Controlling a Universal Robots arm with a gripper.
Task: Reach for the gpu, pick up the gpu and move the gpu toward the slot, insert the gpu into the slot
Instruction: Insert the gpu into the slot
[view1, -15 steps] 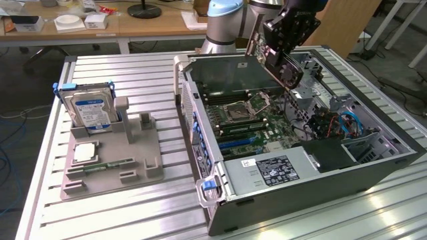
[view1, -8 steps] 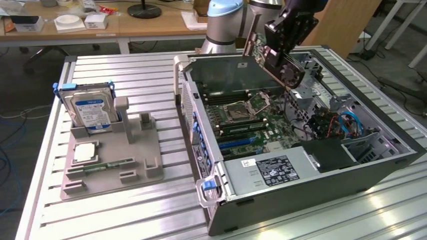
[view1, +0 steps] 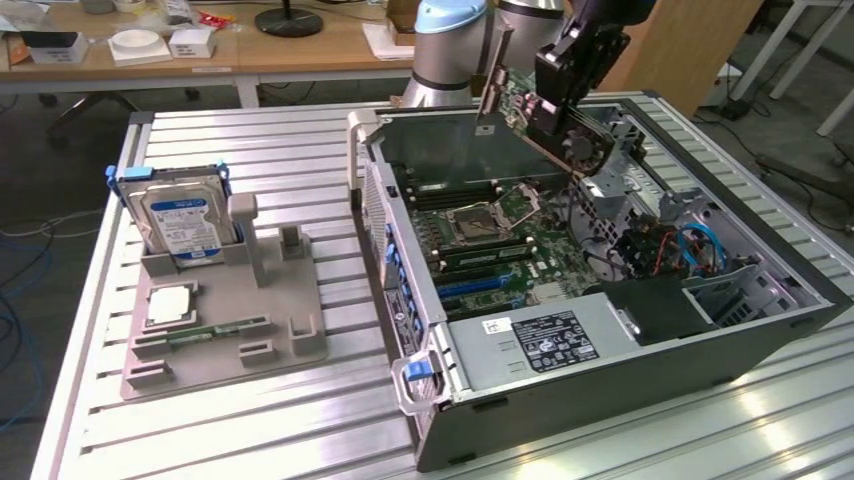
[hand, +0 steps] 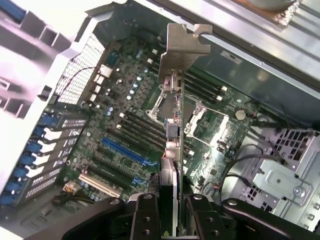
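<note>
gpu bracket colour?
Silver, bare metal. The bracket of the gpu shows best in the wrist view.

thin dark gpu card (hand: 172, 132): matt board, bracket end bare silver sheet metal, dull sheen. black gripper (hand: 171, 200): matt metal, no gloss. dark grey computer case (view1: 601, 400): matt paint outside, bare silvery steel inside. small blue latch (view1: 418, 368): plastic. green motherboard (hand: 125, 110): glossy lacquer. ribbed silver table (view1: 240, 430): smooth aluminium, reflective. grey moulded holder tray (view1: 227, 335): matt plastic. silver hard drive (view1: 187, 225): metal body, glossy blue-and-white paper label. light wooden desk (view1: 307, 55): smooth top.
</note>
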